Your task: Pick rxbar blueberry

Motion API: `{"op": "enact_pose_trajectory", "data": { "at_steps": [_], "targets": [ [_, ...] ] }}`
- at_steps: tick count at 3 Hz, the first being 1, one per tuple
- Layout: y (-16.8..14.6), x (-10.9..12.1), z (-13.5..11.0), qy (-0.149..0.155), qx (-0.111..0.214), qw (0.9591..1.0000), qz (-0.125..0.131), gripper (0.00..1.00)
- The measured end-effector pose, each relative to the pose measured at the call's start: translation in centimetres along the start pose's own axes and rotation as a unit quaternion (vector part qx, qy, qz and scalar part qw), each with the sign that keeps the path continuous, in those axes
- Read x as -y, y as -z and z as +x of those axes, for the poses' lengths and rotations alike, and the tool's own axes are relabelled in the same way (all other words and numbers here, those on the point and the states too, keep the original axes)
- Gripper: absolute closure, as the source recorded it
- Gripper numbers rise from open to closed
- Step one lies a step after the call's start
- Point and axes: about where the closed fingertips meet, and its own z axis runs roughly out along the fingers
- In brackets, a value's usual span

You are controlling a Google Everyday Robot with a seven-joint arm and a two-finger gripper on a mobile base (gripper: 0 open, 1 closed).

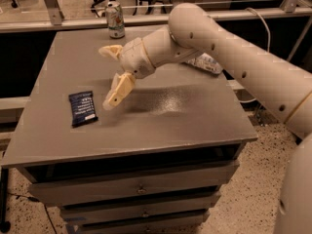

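The rxbar blueberry [82,107] is a flat dark navy wrapper with white text. It lies on the left part of the grey table top [185,116]. My gripper [104,77] hangs above the table just right of the bar and slightly behind it. Its two cream fingers are spread wide apart, one up near the back [110,50] and one lower, close to the bar's right edge [117,89]. It holds nothing and does not touch the bar.
A green-and-white can [115,19] stands at the back edge of the table. A clear plastic bottle with a white label [207,62] lies at the right, partly hidden behind my arm [234,57]. Drawers sit under the table top. A rail and office chairs are behind.
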Motion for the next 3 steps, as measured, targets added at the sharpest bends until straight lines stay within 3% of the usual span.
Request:
{"op": "enact_pose_trajectory", "data": {
  "at_steps": [1,2,3],
  "targets": [
    [-3.0,0.2,2.2,-0.051,0.008,0.9984,-0.022,0.0],
    [-4.5,-0.7,3.3,-0.102,0.006,0.9938,-0.043,0.0],
    [-4.9,-1.5,2.8,-0.121,0.009,0.9914,-0.049,0.0]
  ]
}}
